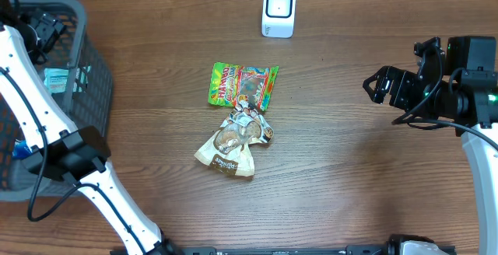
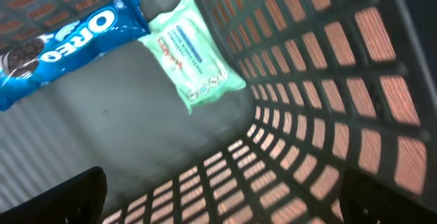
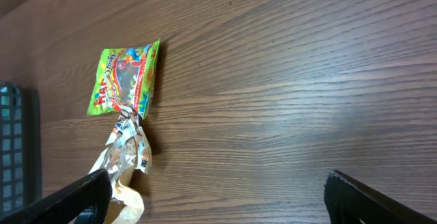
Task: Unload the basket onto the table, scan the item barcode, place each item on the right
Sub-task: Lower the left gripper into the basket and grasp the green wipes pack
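Two items lie mid-table: a green gummy bag and, touching its near end, a crumpled beige and silver snack bag. A white barcode scanner stands at the far edge. My right gripper hovers open at the right, well apart from both bags, nothing between its fingers. My left gripper is open inside the grey basket, above its mesh wall. A blue Oreo pack and a mint-green wipes pack lie on the basket floor ahead of it.
The basket takes up the table's left edge, and its corner shows in the right wrist view. Bare wood lies between the bags and the right arm. The left arm's white links cross over the basket's near side.
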Robot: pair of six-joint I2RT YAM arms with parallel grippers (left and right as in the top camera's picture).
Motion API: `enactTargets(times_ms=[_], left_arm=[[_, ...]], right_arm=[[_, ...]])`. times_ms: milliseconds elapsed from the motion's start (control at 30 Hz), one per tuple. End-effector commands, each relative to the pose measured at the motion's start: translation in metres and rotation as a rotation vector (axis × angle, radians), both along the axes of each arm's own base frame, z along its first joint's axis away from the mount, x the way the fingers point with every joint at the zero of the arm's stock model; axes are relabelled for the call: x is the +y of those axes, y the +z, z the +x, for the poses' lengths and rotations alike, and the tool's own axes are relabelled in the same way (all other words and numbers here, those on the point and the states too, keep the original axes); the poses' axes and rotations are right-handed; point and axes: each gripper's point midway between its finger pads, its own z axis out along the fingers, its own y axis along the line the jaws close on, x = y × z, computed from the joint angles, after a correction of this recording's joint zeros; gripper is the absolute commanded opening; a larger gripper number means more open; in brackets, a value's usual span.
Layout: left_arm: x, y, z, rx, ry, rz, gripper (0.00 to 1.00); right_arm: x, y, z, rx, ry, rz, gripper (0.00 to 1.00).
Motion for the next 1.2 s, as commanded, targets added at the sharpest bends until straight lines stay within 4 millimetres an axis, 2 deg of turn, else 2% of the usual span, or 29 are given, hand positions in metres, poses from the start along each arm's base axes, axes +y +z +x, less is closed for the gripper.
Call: enactTargets(times_ms=[0, 200, 333, 433, 533, 700, 800, 867, 933, 1033, 1167], left_arm=[[-0.009, 0.071, -0.023, -0.121, -0.007, 0.102, 1.0], [-0.026, 0.133, -0.051, -0.225, -0.079, 0.202, 1.0], [-0.052, 0.171, -0.068, -0.301, -0.231, 0.258, 1.0], [-0.073, 0.189, -0.087, -0.333, -0.313, 0.269, 1.0], [-0.081, 0.189, -0.12, -0.28, -0.283, 0.282, 1.0], [-0.101, 0.166, -0.193, -0.165, -0.203, 0.281, 1.0], [-0.11, 0.158, -0.225, -0.185, -0.163, 0.325, 1.0], [-0.113, 0.158, -0.239, -0.25, -0.14, 0.39, 1.0], [-0.116, 0.163, -0.244, -0.347, -0.126, 0.455, 1.0], [-0.114, 0.184, -0.243, -0.524, -0.093, 0.565, 0.99], [-0.097, 0.229, -0.227, -0.694, -0.026, 0.697, 0.96]], right_arm=[[0.002, 0.011, 0.003, -0.031, 0.008, 0.002, 1.0], [0.002, 0.01, 0.002, -0.025, 0.008, 0.003, 1.0], [0.002, 0.009, 0.001, -0.019, 0.008, 0.003, 1.0], [0.002, 0.009, 0.001, -0.019, 0.008, 0.003, 1.0], [0.002, 0.009, 0.001, -0.019, 0.008, 0.002, 1.0], [0.002, 0.011, 0.003, -0.031, 0.011, 0.0, 1.0], [0.002, 0.012, 0.005, -0.042, 0.011, -0.001, 1.0], [0.002, 0.013, 0.007, -0.049, 0.011, -0.001, 1.0], [0.002, 0.013, 0.008, -0.055, 0.011, -0.001, 1.0], [0.002, 0.014, 0.009, -0.059, 0.013, 0.001, 1.0], [0.002, 0.014, 0.008, -0.057, 0.013, 0.002, 1.0]])
